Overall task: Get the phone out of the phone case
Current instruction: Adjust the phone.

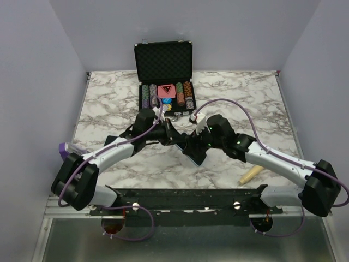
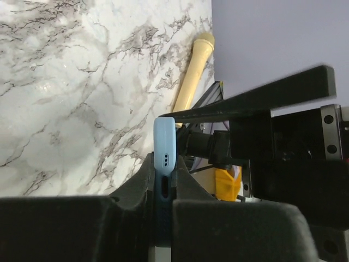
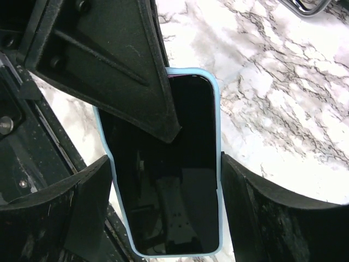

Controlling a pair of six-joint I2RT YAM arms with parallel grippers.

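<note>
The phone (image 3: 174, 180) sits inside its phone case (image 3: 217, 109), held up over the middle of the table (image 1: 109, 109) between the two arms. Its screen is black and shiny, and the phone case is a soft light blue with round corners. There are three tiny holes and a slot on its thin end.

At the far left edge of the table lies a small purple thing (image 1: 68, 147), too small to make out. Next comes the left gripper (image 2: 164, 166). It is squeezed tight on the phone case, one black finger (image 3: 125, 65) flat over the screen and the other behind.

At the back stands an open black box (image 1: 163, 60) with bumpy foam in its lid. It holds rows of round stacked chips (image 1: 188, 95) in many colours and a pink card (image 1: 166, 90). The mark on the card is too small to read.

The right gripper (image 3: 166, 162) is spread wide, and its two fingers are just beside the long sides of the phone case.

To the right lies a smooth pale yellow microphone (image 1: 251, 174), round at one end. The table is white marble with grey veins.
</note>
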